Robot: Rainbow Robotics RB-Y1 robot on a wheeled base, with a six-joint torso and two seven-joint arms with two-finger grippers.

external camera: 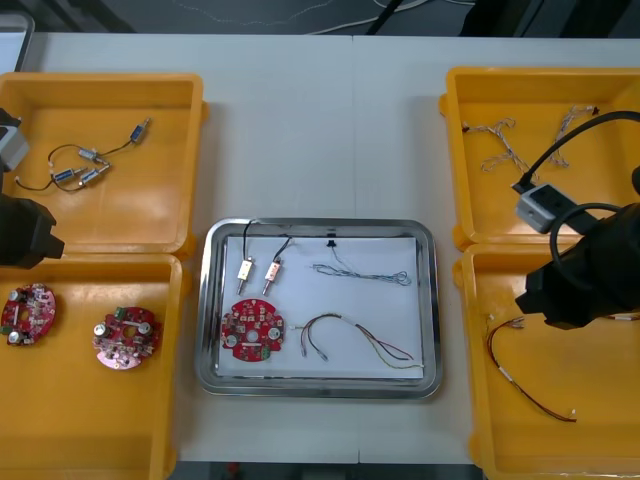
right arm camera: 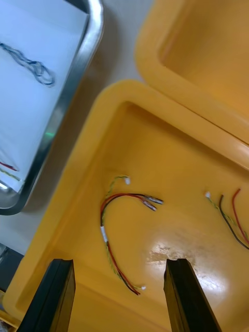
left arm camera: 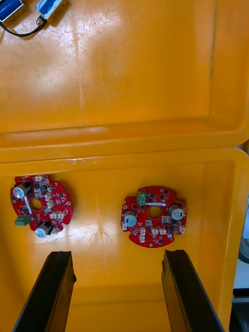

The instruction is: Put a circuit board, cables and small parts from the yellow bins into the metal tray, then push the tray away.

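We've got the tray (external camera: 205, 300) centred on the table (external camera: 320, 120). In it: circuit board (external camera: 252, 330) at near left, small metal parts (external camera: 258, 270) behind it, far cable (external camera: 365, 272) and near cable (external camera: 365, 345) to their right. Left near bin (external camera: 90, 420): two boards (external camera: 127, 335) side by side. Left far bin (external camera: 150, 200): wired parts (external camera: 80, 170) (toward its left). Right bins (external camera: 452, 150): loose cables (external camera: 500, 140) in each.

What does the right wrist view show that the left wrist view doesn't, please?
Right wrist view: a red and yellow cable ahead of the right gripper, the metal tray's rim, and a twisted blue and white cable inside it. Left wrist view: two round red circuit boards ahead of the left gripper, small metal parts in the next bin. Both: open fingers over a yellow bin.
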